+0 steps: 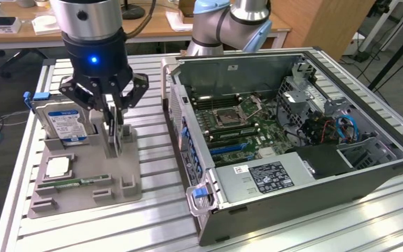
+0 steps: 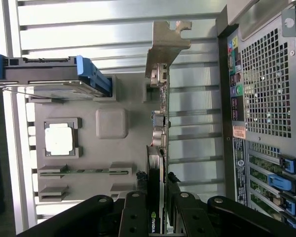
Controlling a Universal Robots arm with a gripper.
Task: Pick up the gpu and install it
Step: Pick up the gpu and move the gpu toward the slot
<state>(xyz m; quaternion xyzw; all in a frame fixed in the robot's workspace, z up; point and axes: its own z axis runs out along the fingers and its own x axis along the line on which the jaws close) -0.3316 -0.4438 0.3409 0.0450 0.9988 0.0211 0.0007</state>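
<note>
Well apart from the fingers, the open computer case [image 1: 293,136] shows no card seated on its board, so the install itself is all left to do. Beneath the fingers lies the grey parts holder [image 1: 128,184], and between them the gpu [image 2: 160,123] stands on edge. The gripper [image 1: 112,122] is narrowed onto the card, one finger on each face; whether the card's lower edge has cleared its slot is hard to make out
</note>
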